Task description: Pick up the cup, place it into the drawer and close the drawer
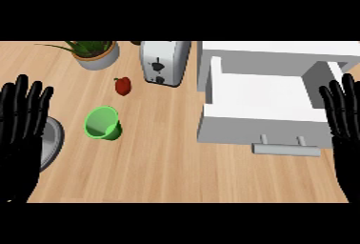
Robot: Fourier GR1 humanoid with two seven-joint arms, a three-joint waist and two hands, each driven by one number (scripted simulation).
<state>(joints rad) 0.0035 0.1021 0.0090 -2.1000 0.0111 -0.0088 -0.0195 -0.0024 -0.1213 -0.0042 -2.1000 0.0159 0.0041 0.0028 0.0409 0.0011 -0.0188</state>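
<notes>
Cup (103, 123) upright | pepper (123, 86), toaster (165, 62) beyond | drawer (260, 102) open

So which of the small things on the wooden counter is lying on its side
None of them; the green plastic cup stands upright with its open mouth showing. The small red pepper and chrome toaster aren't tipped.

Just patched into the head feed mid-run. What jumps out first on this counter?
The white drawer stands pulled open at the right, its handle toward the robot. The bright green cup stands upright on the wood at the left, with a small red pepper beyond it and a toaster at the back. The left hand and right hand rest open at the view's edges.
</notes>
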